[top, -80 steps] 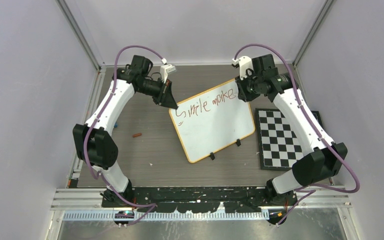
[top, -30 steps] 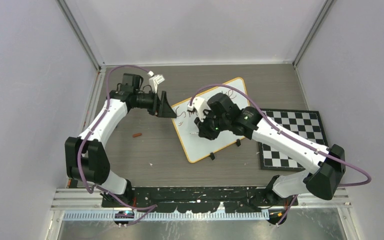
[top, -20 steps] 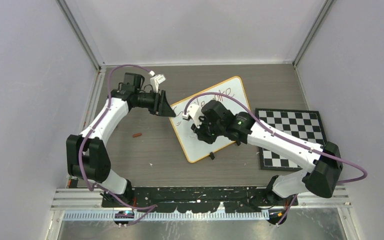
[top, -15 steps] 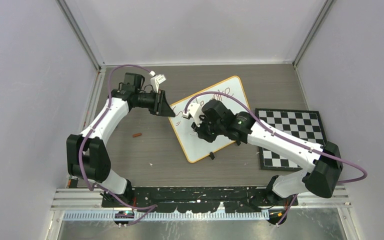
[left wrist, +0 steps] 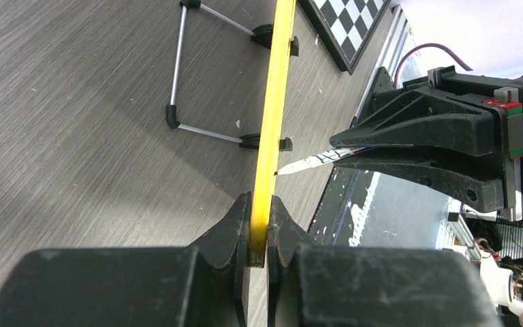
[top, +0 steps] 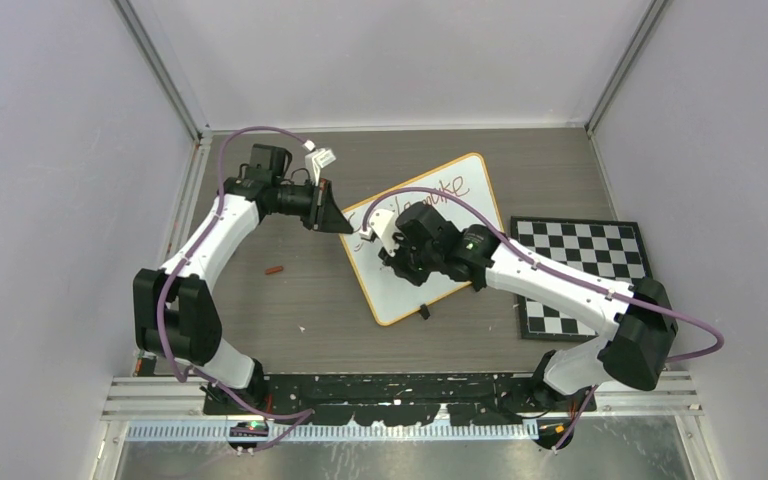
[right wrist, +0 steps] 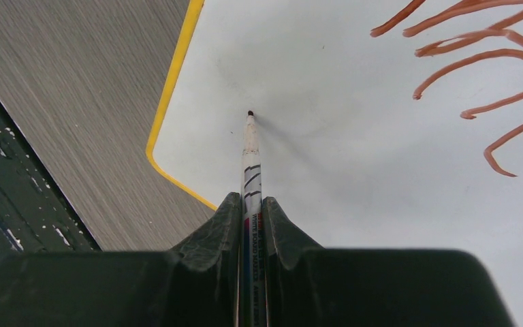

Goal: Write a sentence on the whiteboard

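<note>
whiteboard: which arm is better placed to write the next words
Right. The right gripper is shut on the marker, its tip at blank whiteboard near the written words. The left gripper is clamped on the yellow rim, steadying it.

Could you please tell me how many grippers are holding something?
2: the left gripper clamps the rim of the whiteboard; the right gripper holds a marker over it.

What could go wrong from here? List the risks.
1. The left fingers pinch only the whiteboard's rim; writing pressure may twist it or slip it free.
2. The marker tip sits near the board's corner, so a stroke could run off the edge.
3. Held far back in the right fingers, the marker may tilt.
</note>
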